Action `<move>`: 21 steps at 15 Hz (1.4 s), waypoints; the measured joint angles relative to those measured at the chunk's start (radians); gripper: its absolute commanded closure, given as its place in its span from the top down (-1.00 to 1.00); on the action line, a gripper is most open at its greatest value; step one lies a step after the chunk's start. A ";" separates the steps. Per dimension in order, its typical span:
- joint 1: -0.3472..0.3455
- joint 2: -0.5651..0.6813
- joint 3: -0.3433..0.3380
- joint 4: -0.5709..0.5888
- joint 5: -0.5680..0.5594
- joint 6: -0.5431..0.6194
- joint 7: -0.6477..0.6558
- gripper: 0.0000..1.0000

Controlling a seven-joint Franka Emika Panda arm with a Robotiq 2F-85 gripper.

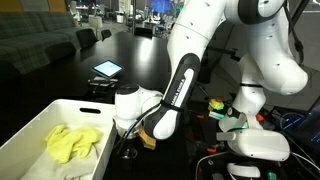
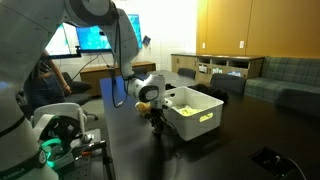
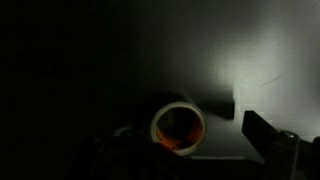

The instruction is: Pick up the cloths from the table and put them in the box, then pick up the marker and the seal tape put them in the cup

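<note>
The white box point(image 1: 40, 120) point(image 2: 205, 103) stands on the dark table, and a yellow cloth point(image 1: 72, 142) point(image 2: 208, 116) lies inside it. My gripper point(image 1: 130, 128) point(image 2: 155, 118) hangs low right beside the box, open and holding nothing. In the wrist view a round cream-rimmed thing with an orange inside point(image 3: 178, 127) lies just below, between the jaws. I cannot tell whether it is the cup or the seal tape. One dark finger point(image 3: 262, 135) shows to its right; the other is lost in shadow. A tan object point(image 1: 149, 139) sits by the gripper. The marker is out of view.
A lit tablet point(image 1: 107, 69) lies on the table behind the arm. The robot's base with cables and green lights point(image 1: 245, 125) point(image 2: 50, 140) stands close by. A monitor point(image 2: 95, 38) and a couch point(image 2: 290, 75) are in the background.
</note>
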 measured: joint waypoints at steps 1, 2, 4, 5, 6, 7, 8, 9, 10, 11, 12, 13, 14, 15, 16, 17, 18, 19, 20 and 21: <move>0.001 0.000 0.000 0.000 0.000 -0.001 0.000 0.57; 0.002 0.000 -0.001 0.000 0.000 -0.002 0.000 0.58; 0.006 0.000 -0.004 0.000 0.000 -0.007 0.000 0.30; 0.009 0.000 -0.006 0.000 0.000 -0.010 0.000 0.20; 0.012 0.000 -0.009 0.000 -0.001 -0.013 0.000 0.17; 0.016 0.000 -0.013 0.000 -0.001 -0.015 0.000 -0.09; 0.020 -0.001 -0.018 0.000 -0.003 -0.017 0.000 -0.31; 0.024 -0.003 -0.023 0.000 -0.004 -0.020 0.000 -0.32; 0.027 -0.003 -0.027 0.000 -0.005 -0.022 0.000 -0.44; 0.031 -0.005 -0.032 0.000 -0.007 -0.025 0.000 -0.50; 0.033 -0.007 -0.036 0.000 -0.007 -0.031 0.000 -0.50; 0.037 -0.008 -0.039 0.000 -0.007 -0.034 0.000 -0.50; 0.039 -0.008 -0.041 0.000 -0.007 -0.036 0.000 -0.50; 0.043 -0.008 -0.044 0.000 -0.009 -0.036 0.001 -0.50; 0.047 -0.008 -0.048 0.001 -0.010 -0.036 0.001 -0.50; 0.052 -0.009 -0.052 0.001 -0.010 -0.037 0.002 -0.50; 0.056 -0.010 -0.055 0.001 -0.011 -0.038 0.002 -0.50; 0.060 -0.014 -0.058 0.000 -0.012 -0.041 0.002 -0.50; 0.065 -0.020 -0.061 0.000 -0.014 -0.047 0.003 -0.50; 0.071 -0.031 -0.066 -0.002 -0.019 -0.059 0.006 -0.50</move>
